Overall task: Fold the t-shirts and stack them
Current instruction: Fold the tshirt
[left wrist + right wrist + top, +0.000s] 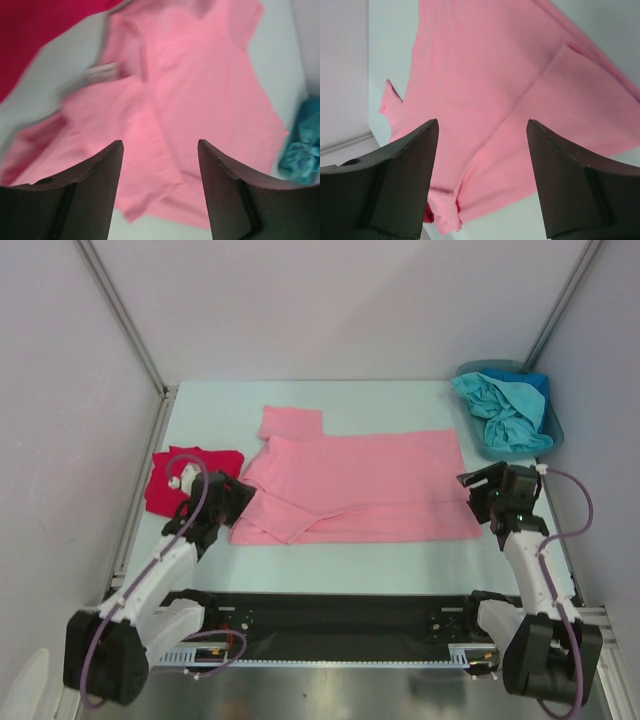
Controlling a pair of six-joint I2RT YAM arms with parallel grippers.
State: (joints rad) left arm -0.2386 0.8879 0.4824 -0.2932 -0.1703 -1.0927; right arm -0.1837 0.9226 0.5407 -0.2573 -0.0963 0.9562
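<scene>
Red t-shirt [160, 490] is sitting folded at frame left, with left gripper [240, 502] hanging spread and empty at the left end of the pink t-shirt [370, 485]. That pink t-shirt is lying centre frame, long axis running left-right. Right gripper [475, 495] is hovering released at its right end, so each arm is nearest its own end.

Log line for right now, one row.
pink t-shirt: partly folded, mid-table | left tool: open, empty | right tool: open, empty | red t-shirt: folded, left side | teal/blue t-shirts: in bin
</scene>
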